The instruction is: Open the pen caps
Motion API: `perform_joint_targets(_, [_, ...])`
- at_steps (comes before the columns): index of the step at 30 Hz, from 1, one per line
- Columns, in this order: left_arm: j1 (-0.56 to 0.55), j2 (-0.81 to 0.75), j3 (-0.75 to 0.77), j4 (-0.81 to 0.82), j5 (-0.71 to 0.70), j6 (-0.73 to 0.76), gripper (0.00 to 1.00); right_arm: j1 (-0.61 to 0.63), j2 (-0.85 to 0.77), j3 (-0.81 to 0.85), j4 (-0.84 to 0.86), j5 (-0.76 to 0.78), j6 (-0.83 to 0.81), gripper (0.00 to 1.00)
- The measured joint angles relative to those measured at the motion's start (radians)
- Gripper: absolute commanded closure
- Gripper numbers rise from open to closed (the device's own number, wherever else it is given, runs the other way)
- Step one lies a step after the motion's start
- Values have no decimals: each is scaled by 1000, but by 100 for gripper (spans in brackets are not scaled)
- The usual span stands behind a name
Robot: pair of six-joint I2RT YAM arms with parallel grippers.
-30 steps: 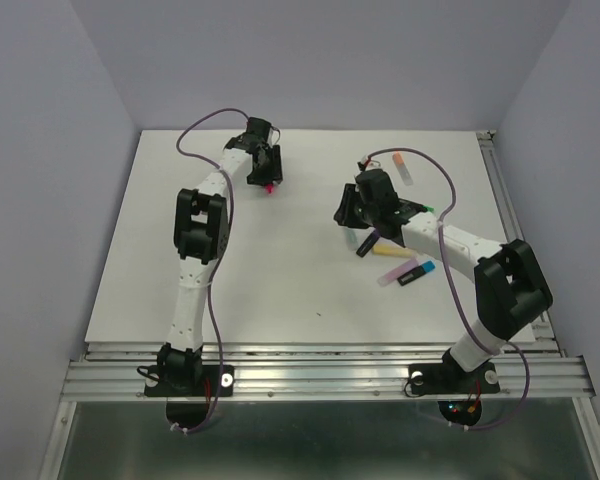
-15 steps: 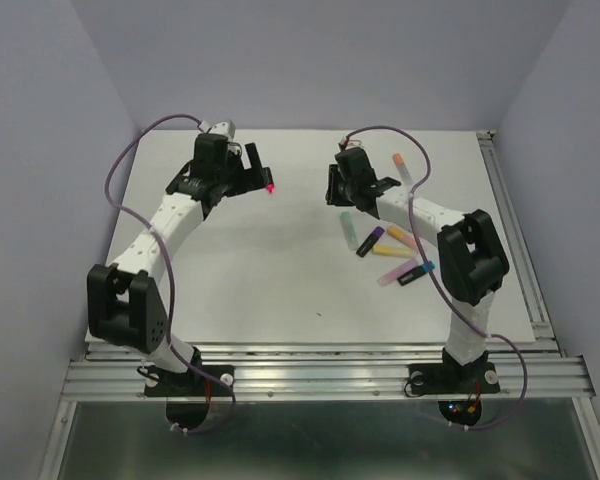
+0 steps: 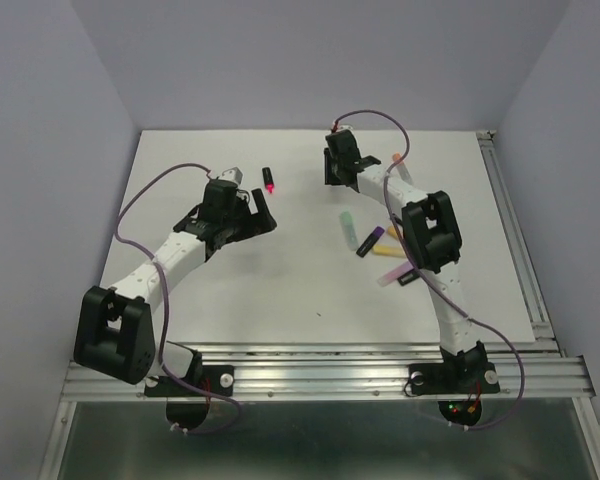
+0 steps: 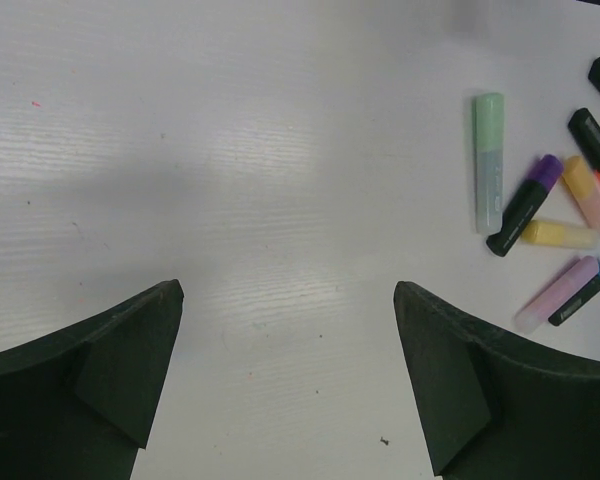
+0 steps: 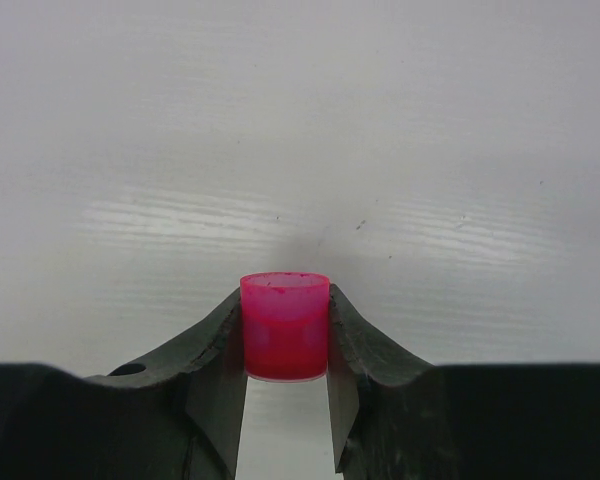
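A stubby pink plastic cap (image 5: pixel 285 335) is pinched in the right pincer (image 5: pixel 285 308) above the white desk (image 5: pixel 300 120), seemingly for setting aside. The left pincer (image 4: pixel 285 300) is held spread and empty near the uncapped black-barrelled, pink-tipped pen (image 3: pixel 268 180).

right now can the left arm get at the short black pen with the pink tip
Probably yes. The left end effector is open and close to the short black pink-tipped pen, with only bare white table between them.
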Motion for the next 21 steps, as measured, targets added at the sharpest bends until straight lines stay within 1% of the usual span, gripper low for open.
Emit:
perform_joint_targets(6, [-6, -16, 0, 26, 8, -3, 1, -18, 106, 82, -12, 16, -35, 91])
perform_joint_targets(9, [-6, -16, 0, 29, 10, -6, 1, -25, 134, 128, -12, 19, -46, 90])
perform_joint_targets(11, [-6, -16, 0, 31, 10, -6, 1, -26, 155, 156, -11, 21, -52, 87])
perform_joint_targets(12, [-6, -16, 0, 31, 10, -6, 1, -28, 159, 161, -11, 20, -53, 83])
perform_joint_targets(13, [-6, -16, 0, 31, 10, -6, 1, -30, 163, 166, -10, 21, -55, 72])
perform_joint_targets(15, [-6, -16, 0, 31, 10, -6, 1, -30, 167, 172, -8, 22, -55, 58])
perform_joint_targets(17, [-7, -16, 0, 31, 10, -7, 1, -30, 167, 172, -8, 21, -56, 54])
perform_joint_targets(18, [-6, -17, 0, 30, 10, -7, 1, -30, 167, 172, -8, 23, -52, 47])
perform_joint_targets(20, [-7, -22, 0, 30, 10, -9, 1, -30, 167, 172, -6, 20, -50, 40])
perform_joint_targets(21, [-7, -27, 0, 30, 10, -11, 1, -30, 167, 172, -6, 20, -50, 28])
